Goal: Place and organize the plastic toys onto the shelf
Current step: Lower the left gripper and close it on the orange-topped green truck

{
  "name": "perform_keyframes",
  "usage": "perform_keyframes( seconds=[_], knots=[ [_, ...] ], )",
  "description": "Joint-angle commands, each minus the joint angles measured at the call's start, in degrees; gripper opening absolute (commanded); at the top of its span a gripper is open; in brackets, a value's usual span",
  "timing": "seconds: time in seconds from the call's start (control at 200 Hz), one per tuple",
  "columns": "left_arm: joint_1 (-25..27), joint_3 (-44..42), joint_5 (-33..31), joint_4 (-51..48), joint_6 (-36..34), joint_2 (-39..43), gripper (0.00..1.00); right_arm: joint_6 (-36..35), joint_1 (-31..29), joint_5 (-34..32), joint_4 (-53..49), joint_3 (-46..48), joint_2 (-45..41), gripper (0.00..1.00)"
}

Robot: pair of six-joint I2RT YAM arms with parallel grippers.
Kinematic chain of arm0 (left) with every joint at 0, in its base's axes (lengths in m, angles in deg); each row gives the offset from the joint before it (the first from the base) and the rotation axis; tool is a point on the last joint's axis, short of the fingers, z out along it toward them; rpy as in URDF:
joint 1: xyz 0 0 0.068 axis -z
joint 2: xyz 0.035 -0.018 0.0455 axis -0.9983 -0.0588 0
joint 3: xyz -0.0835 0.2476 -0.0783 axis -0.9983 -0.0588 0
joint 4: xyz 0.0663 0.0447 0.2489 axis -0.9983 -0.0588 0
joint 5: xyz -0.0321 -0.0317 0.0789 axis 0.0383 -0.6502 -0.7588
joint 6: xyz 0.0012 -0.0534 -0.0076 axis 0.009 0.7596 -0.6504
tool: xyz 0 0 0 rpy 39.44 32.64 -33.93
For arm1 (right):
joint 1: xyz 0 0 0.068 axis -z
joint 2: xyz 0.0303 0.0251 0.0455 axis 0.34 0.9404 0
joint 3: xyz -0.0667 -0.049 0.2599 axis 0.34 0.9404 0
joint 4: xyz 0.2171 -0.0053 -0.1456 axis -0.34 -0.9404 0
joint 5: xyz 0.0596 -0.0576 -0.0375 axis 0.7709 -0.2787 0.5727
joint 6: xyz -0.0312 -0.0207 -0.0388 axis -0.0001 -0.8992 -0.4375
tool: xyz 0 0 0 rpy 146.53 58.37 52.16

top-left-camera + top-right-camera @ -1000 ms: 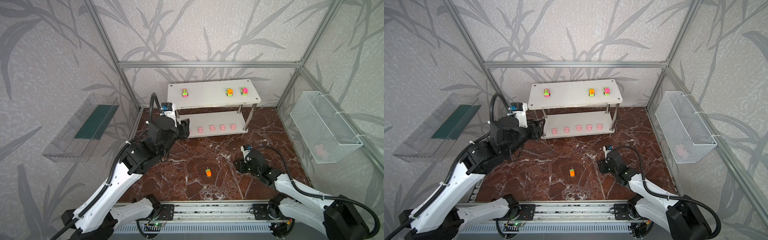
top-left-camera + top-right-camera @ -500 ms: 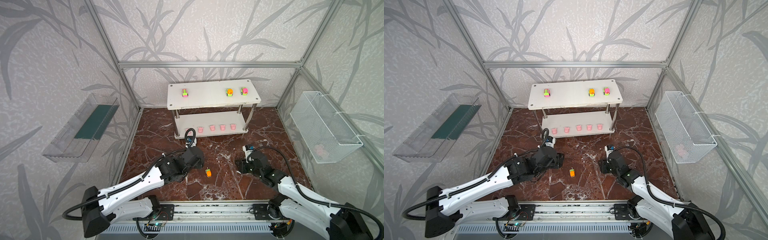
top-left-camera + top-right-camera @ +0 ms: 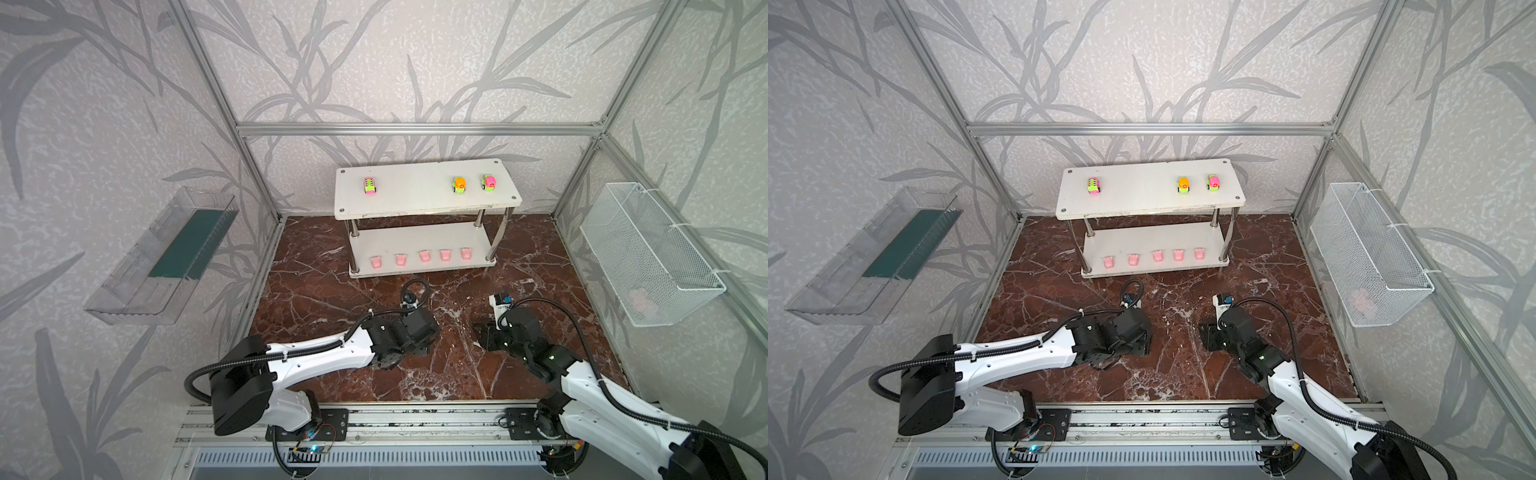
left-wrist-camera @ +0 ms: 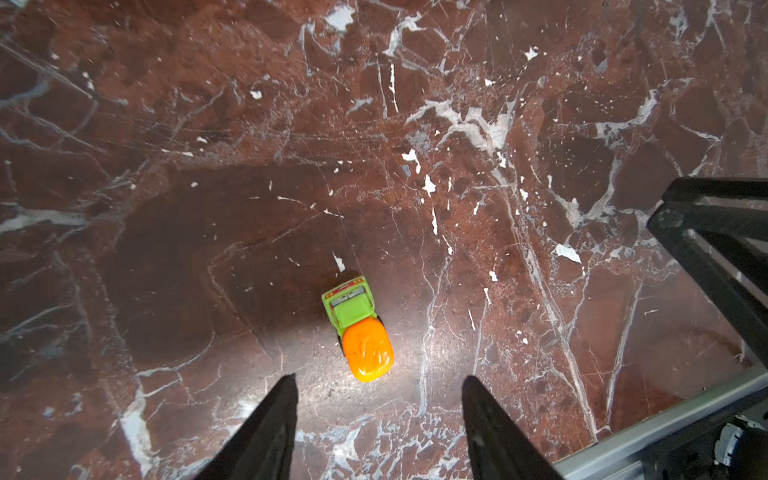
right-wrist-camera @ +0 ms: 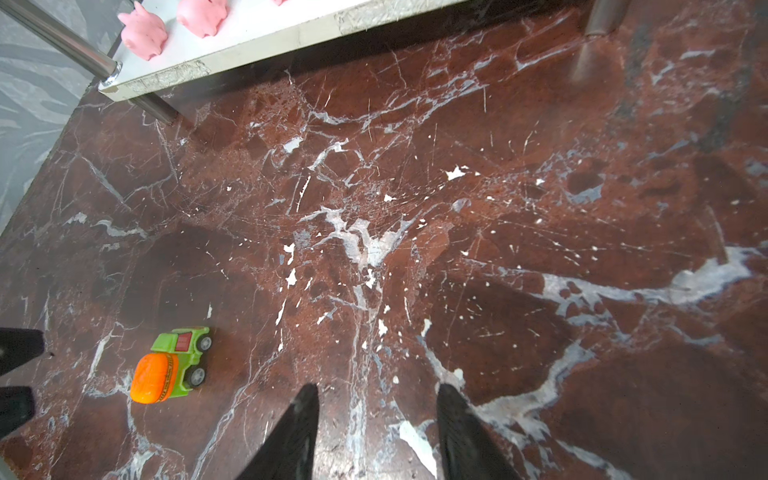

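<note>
Left wrist view: the left gripper [image 4: 380, 388] has its two black fingers [image 4: 274, 419] spread apart with nothing between them. A toy car [image 4: 359, 328], green with an orange drum on its back, stands on its wheels just ahead of the gap, the drum end nearest the fingertips and not touching them. It sits on the red-brown marble table [image 4: 208, 124], which is veined with white.

The right wrist view shows the right gripper [image 5: 377, 390] with its fingers [image 5: 457, 428] also parted and bare table between them. The same toy car lies off to one side of it, close to the tips of the left gripper's fingers, which enter at the edge of that picture. Farther out are a corner of the shelf [image 5: 266, 33] and one of its chrome posts [image 5: 62, 45], with two pink toys [image 5: 143, 35] standing on the lower board.

In both top views the two grippers hang low over the middle of the table, facing each other across a gap, and the left wrist hides the toy car. Behind them the shelf stands against the back wall. Five pink toys stand in a row along the front of its lower board, and three other cars [image 3: 459, 184] sit on the top board, one toward the left end and two near the right. A clear tray [image 3: 166, 257] hangs on the left wall and a wire basket [image 3: 648, 266] on the right wall, with something pale pink and blurred inside it.
</note>
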Motion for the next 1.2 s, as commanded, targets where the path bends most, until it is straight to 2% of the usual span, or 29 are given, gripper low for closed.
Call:
perform_keyframes(
  seconds=[0.0,0.54,1.02,1.195],
  knots=[
    [0.2,-0.3,2.1,1.5,3.6,-1.9,0.61,0.0,0.1,-0.2,-0.7,0.9,-1.0,0.47],
    [0.2,3.5,3.3,-2.5,3.1,-10.4,0.57,-0.6,0.2,0.1,0.6,1.9,-1.2,0.47],
    [0.1,5.5,1.6,-5.1,2.9,-13.8,0.42,-0.9,0.2,0.2,1.2,1.6,0.2,0.47],
    [0.0,5.8,1.3,-5.5,2.7,-14.5,0.41,-0.9,0.3,0.2,1.2,1.7,0.2,0.47]
  ],
)
